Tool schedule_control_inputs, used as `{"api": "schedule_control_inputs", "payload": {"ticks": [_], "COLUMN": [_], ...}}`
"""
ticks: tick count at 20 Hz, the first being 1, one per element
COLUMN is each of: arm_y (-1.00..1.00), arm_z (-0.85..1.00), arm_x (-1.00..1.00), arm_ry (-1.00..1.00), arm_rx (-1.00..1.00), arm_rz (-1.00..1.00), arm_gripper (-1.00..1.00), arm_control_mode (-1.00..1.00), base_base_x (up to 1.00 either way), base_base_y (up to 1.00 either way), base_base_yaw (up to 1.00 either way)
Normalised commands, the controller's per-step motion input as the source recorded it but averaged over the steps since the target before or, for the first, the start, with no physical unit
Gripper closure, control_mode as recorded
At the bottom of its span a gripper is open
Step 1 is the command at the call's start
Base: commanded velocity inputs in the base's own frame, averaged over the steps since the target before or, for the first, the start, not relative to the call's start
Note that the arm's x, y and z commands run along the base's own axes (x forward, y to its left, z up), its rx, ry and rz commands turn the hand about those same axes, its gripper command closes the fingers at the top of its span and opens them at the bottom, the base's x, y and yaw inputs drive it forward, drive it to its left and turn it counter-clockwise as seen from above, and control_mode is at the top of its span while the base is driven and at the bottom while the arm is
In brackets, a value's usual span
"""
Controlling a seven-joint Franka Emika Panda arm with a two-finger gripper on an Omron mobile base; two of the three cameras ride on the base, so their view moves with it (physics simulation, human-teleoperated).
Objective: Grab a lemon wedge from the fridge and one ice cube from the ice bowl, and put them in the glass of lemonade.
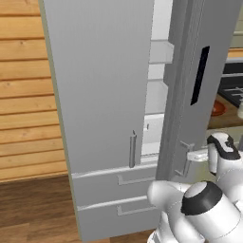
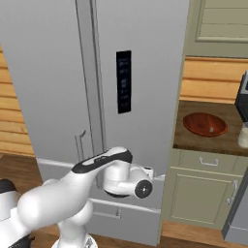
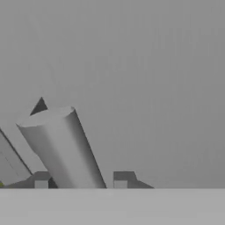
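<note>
Both base views look forward and down from behind the arm, left and right, sharing the tall light-grey French-door fridge (image 1: 114, 95) (its black panel too). The hand view sits close against its door handle (image 3: 66, 149).

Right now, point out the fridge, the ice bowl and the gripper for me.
fridge (image 1: 104, 95): left base view, on the left door's flat front.
ice bowl (image 2: 205, 124): right base view, inside the wooden bowl.
gripper (image 3: 81, 179): hand view, between the fingertips, at the door handle.
</note>
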Motion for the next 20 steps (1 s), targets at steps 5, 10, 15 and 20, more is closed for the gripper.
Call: {"api": "schedule_control_inputs", "payload": {"ticks": [5,10,15,20], "arm_y": [-1.00,-0.67,-0.33,-0.08], "arm_z": [0.22,0.39,0.99,1.00], "arm_x": [-0.65,-0.59,-0.64,-0.85], "arm_ry": [0.09,0.00,-0.11,-0.17], "arm_rx": [0.02,0.01,0.00,0.00], "arm_rz": [-0.26,-0.21,-0.05,-0.06], "arm_gripper": [1.00,-1.00,-1.00,-1.00], "arm_control_mode": [-1.00,-1.00,-1.00,-1.00], "base_base_x": [0.00,0.00,0.00,0.00], "base_base_y": [0.00,0.00,0.00,0.00], "base_base_yaw": [0.00,0.00,0.00,0.00]}}
